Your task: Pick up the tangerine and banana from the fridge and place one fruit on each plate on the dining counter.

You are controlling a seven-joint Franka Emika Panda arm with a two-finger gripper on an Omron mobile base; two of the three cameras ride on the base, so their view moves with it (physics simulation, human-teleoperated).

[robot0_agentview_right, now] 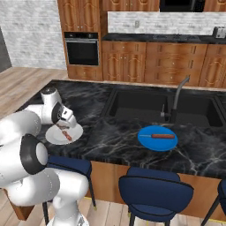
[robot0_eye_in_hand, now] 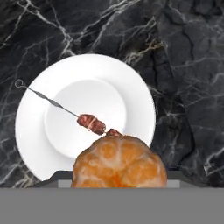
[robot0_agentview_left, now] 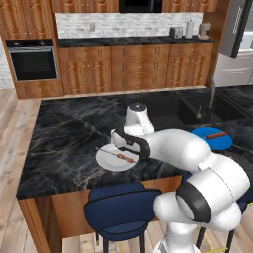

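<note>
The tangerine (robot0_eye_in_hand: 119, 162), orange and round, sits between my gripper's fingers, which it hides in the hand view. It hangs just above the near rim of the white plate (robot0_eye_in_hand: 131, 87). In the base views my gripper (robot0_agentview_left: 120, 149) (robot0_agentview_right: 64, 127) points down over that white plate (robot0_agentview_left: 106, 160) (robot0_agentview_right: 76, 134) at the front edge of the dining counter (robot0_agentview_left: 64, 133). The blue plate (robot0_agentview_left: 221, 143) (robot0_agentview_right: 148, 141) lies further right, near the sink. Each plate carries a skewer with reddish meat. The banana is out of view. The fridge (robot0_agentview_left: 239, 29) stands at the far right, its door open.
An inset sink (robot0_agentview_right: 132, 106) with a tall tap (robot0_agentview_right: 176, 97) lies behind the blue plate. Navy stools (robot0_agentview_left: 121, 212) (robot0_agentview_right: 154, 190) stand under the counter's front edge. Wooden cabinets and an oven (robot0_agentview_left: 32, 62) line the back wall.
</note>
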